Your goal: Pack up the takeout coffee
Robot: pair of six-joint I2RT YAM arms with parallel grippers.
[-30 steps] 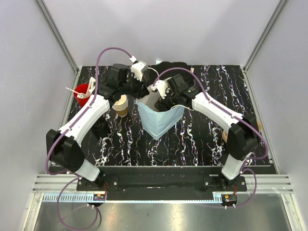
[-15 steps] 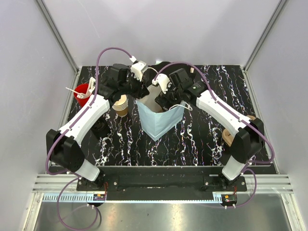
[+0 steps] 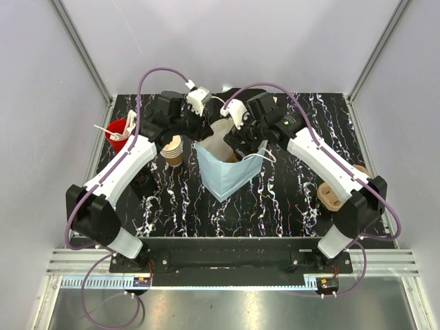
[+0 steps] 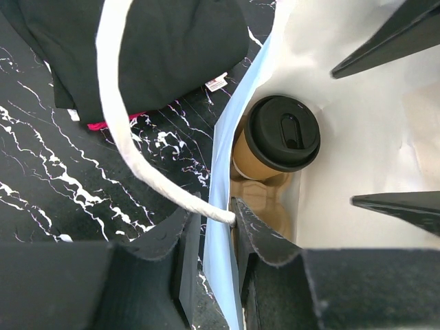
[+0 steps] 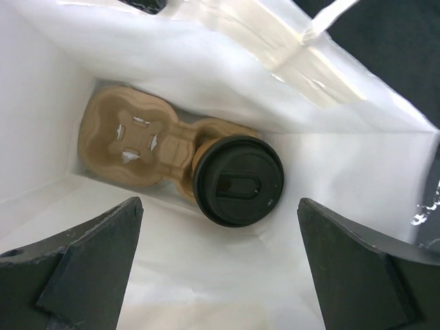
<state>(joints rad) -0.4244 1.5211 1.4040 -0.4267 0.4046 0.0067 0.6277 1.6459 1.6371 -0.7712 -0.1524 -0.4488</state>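
Pale-blue bag (image 3: pixel 227 175): you see it standing open mid-table, nearest of the working things, its mouth under both wrists.
Left gripper (image 4: pixel 216 227): you have its jaws pinched on the bag's far wall, one finger outside and one inside, holding the mouth open beside the white handle (image 4: pixel 127 134).
Right gripper (image 5: pixel 220 268): your jaws stand wide apart above the bag's mouth, holding nothing.
Takeout coffee (image 5: pixel 238 180): it sits upright at the bag's bottom, black lid on, seated in one pocket of the tan pulp carrier (image 5: pixel 134 141); the other pocket is bare.
Step in hand: the cup looks placed and let go, so you are likely at the retreat.
Next move: lift your right arm straight up out of the mouth, then let the left release the wall.
Edges: white bag walls lie close on both sides of your right fingers; snagging one could tip the bag.
Open room: bare marbled table (image 3: pixel 275 206) lies right of the bag, up to another tan pulp carrier by your right arm; the stacked tan cups (image 3: pixel 173 151) and red cup (image 3: pixel 118 130) crowd the far left.
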